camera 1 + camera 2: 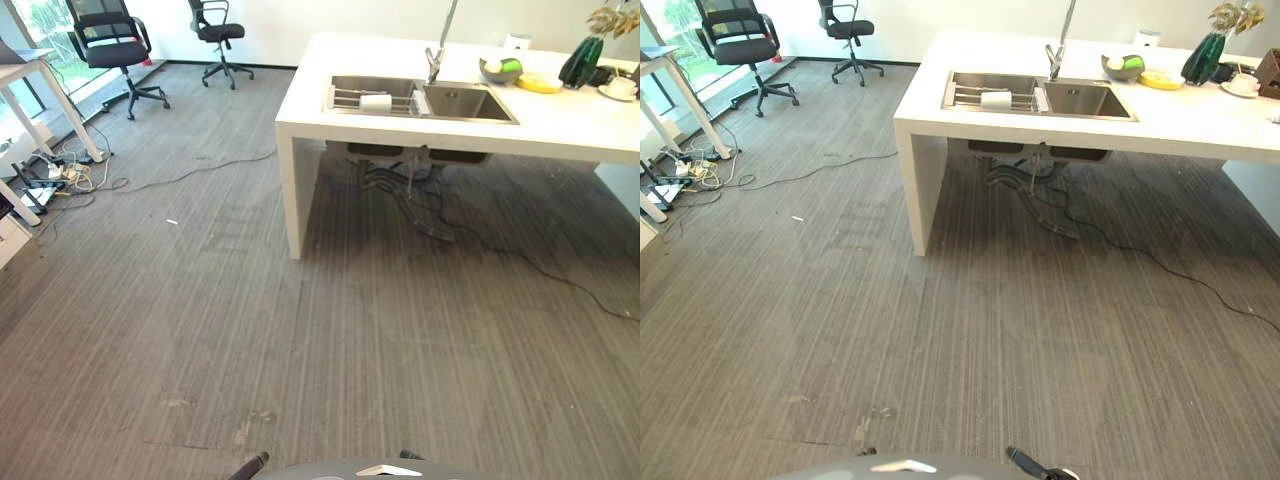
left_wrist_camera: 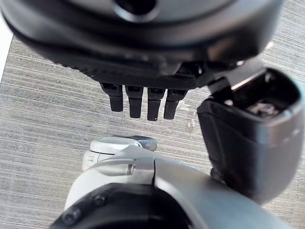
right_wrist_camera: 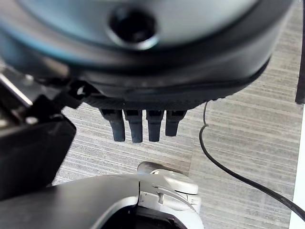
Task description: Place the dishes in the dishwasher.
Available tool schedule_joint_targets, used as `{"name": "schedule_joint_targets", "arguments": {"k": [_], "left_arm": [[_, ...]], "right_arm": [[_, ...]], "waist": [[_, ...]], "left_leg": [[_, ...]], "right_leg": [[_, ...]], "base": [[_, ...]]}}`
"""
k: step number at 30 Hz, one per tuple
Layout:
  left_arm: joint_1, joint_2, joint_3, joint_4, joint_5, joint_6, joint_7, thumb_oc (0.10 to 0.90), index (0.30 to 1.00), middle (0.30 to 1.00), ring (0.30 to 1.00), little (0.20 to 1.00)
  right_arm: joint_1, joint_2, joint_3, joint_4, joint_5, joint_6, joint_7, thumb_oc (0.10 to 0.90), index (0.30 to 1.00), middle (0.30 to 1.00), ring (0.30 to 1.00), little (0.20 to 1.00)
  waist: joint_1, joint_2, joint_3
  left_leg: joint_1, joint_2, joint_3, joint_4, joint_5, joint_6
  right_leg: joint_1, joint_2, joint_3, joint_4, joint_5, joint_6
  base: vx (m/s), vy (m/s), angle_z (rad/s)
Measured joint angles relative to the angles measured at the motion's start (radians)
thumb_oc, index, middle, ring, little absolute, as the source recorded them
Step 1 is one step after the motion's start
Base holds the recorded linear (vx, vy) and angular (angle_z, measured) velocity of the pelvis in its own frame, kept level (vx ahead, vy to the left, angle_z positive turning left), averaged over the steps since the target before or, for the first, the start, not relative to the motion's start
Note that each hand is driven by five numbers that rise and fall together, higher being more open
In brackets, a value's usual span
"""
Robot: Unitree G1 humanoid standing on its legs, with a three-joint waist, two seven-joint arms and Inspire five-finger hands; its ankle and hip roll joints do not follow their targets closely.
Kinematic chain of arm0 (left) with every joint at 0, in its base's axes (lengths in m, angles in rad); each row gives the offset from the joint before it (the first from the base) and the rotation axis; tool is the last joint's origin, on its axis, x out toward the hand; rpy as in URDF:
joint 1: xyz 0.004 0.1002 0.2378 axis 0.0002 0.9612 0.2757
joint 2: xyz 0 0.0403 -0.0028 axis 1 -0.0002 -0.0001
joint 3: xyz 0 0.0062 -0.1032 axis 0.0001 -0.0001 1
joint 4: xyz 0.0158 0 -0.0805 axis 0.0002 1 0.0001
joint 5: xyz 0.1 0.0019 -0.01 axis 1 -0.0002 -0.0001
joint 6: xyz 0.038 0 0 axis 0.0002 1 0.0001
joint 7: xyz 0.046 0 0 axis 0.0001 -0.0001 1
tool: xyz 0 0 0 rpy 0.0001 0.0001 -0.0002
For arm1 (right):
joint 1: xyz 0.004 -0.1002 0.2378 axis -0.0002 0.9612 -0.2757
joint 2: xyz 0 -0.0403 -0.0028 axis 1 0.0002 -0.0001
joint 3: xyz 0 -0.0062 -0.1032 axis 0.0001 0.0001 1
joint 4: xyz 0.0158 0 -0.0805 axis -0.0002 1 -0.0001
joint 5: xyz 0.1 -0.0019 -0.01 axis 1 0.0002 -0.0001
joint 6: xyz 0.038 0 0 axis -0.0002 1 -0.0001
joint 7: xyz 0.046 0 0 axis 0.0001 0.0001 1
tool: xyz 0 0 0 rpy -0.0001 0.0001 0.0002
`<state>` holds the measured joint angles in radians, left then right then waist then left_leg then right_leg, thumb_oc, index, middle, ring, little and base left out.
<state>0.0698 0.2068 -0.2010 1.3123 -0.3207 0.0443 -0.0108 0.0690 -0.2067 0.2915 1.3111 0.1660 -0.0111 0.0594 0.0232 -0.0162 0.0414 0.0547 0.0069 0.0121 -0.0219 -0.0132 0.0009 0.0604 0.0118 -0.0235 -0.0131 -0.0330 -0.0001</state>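
Steel sink (image 1: 455,103) was recessed in the white counter (image 1: 560,125); a white cup (image 1: 376,102) lay on its wire rack. Left hand (image 2: 140,102) and right hand (image 3: 143,125) hung straight-fingered, empty.

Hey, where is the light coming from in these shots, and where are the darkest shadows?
Left eye view: daylight enters through the window at far left and brightens the floor nearby; the deepest shadow lies under the counter, below the sink. Left wrist view: the left hand hangs dark against evenly lit floor. Right wrist view: the same for the right hand.
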Motion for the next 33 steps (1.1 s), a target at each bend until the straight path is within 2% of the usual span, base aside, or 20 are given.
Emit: {"name": "schedule_joint_targets", "arguments": {"k": [5,14,21,33], "left_arm": [[-0.037,-0.001,0.013,-0.042,-0.023,-0.027,0.002,0.8,0.9,0.9,0.9,0.9],[-0.059,0.004,0.03,-0.059,-0.022,-0.043,0.002,0.8,0.9,0.9,0.9,0.9],[-0.056,0.005,0.029,-0.073,-0.021,-0.043,0.011,0.8,0.9,0.9,0.9,0.9],[-0.009,0.012,0.009,-0.166,-0.019,-0.043,0.042,0.8,0.9,0.9,0.9,0.9]], "right_arm": [[-0.021,-0.005,-0.017,-0.041,0.035,-0.026,-0.008,0.8,0.9,0.9,0.9,0.9],[-0.037,-0.01,-0.006,-0.106,0.033,-0.032,-0.003,0.8,0.9,0.9,0.9,0.9],[-0.028,-0.017,0.003,-0.141,0.034,-0.031,0.004,0.8,0.9,0.9,0.9,0.9],[0.094,-0.069,0.007,-0.404,0.033,-0.003,0.023,0.8,0.9,0.9,0.9,0.9]], "waist": [[-0.001,0.005,0.027],[-0.007,0.0,0.068],[-0.008,0.001,0.076],[-0.033,0.019,0.09]], "left_leg": [[0.024,-0.005,0.002,-0.031,0.008,-0.001],[0.053,-0.002,0.007,-0.056,0.01,-0.005],[0.065,-0.004,0.011,-0.063,0.011,-0.004],[0.071,-0.003,0.01,-0.064,0.011,-0.005]], "right_leg": [[0.049,-0.004,0.001,-0.081,0.038,-0.004],[0.064,0.001,0.012,-0.085,0.037,-0.004],[0.07,0.0,0.02,-0.087,0.035,0.0],[0.077,0.0,0.02,-0.089,0.034,0.0]], "base": [[0.0,-0.015,0.0],[0.0,-0.026,-0.02],[0.0,-0.011,-0.02],[0.0,-0.016,0.0]]}}
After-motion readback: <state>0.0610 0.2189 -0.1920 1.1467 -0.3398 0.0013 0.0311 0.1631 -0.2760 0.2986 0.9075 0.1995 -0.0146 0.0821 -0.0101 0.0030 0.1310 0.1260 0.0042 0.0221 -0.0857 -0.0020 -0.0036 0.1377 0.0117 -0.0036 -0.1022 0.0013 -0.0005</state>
